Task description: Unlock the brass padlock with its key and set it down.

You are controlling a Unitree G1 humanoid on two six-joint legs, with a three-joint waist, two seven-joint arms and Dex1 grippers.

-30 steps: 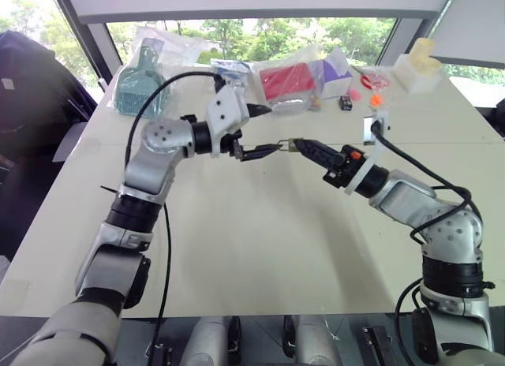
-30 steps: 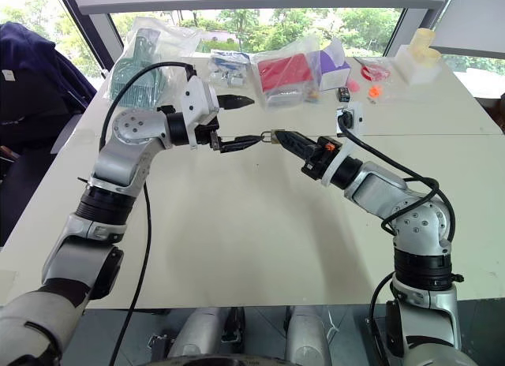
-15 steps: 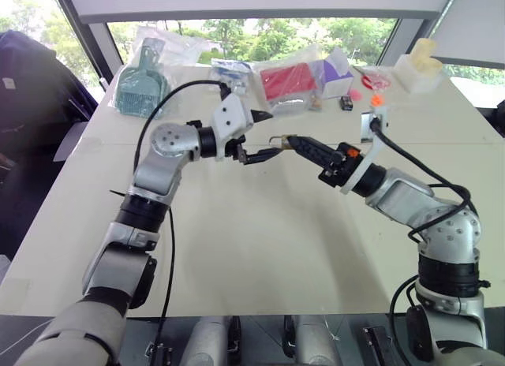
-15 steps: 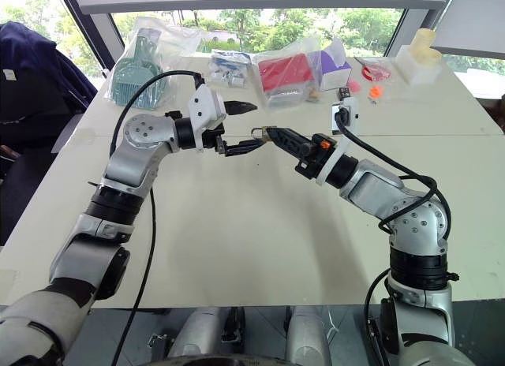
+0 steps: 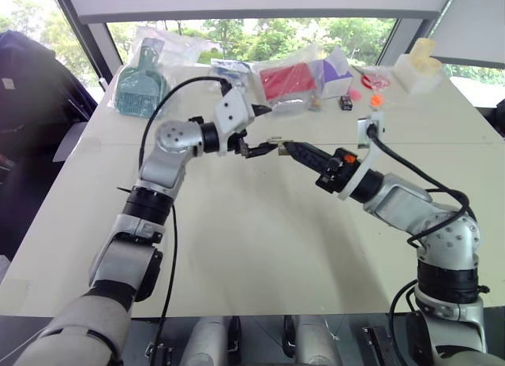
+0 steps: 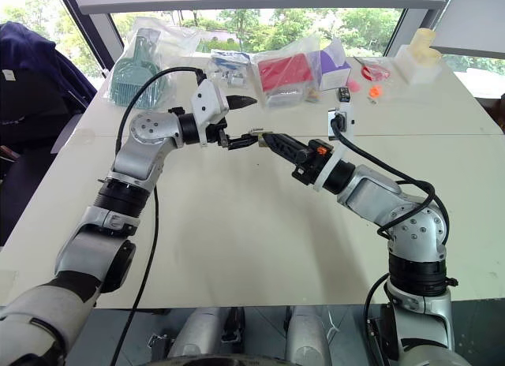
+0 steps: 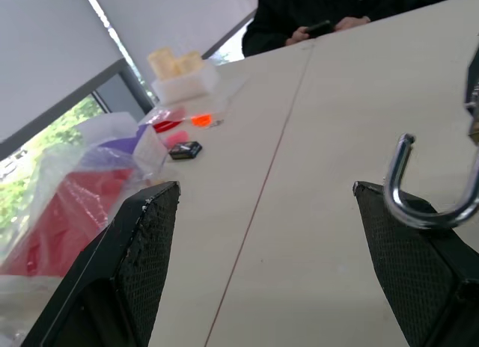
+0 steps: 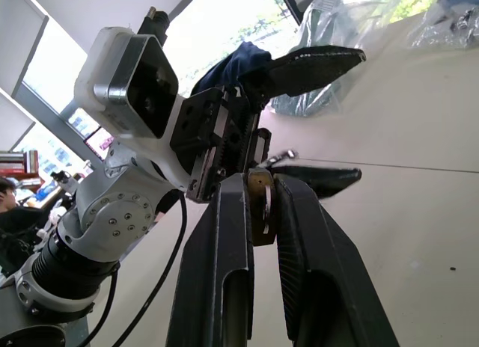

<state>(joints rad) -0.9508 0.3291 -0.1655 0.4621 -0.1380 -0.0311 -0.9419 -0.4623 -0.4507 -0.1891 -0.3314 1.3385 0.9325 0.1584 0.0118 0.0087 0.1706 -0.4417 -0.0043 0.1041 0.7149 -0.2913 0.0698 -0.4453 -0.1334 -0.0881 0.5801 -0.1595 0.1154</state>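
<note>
Jaws first: your right gripper [image 8: 258, 205] is clamped tight on the brass padlock [image 8: 261, 201], its 2 black fingers [image 8: 224, 250] pinching the gold body between their tips, while your left gripper [image 5: 254, 131] stands wide, holding nothing.

You have the padlock up in the air above the middle of the table [image 5: 260, 248], at the very end of the right gripper, which reaches toward the left arm. Its silvery shackle [image 7: 426, 186] pokes out past the fingertips and sits just beside the lower left finger [image 7: 419, 272]; in the left wrist view the loop hangs in front of that finger's pad, with 1 end of the loop standing free. You cannot tell from these views whether the shackle touches the finger. The upper left finger [image 5: 262, 111] points clear above it.

Beyond the 2 grippers, along the far edge by the window, you see a teal item in a clear bag [image 5: 142, 86], a red packet in plastic [image 5: 286, 82], a purple box [image 5: 338, 72], a small black bit [image 5: 346, 103], orange bits [image 5: 375, 100] and a pale blocky object [image 5: 418, 66]. A person's hands [image 7: 329, 25], holding a dark device, show at the table's far end in the left wrist view.
</note>
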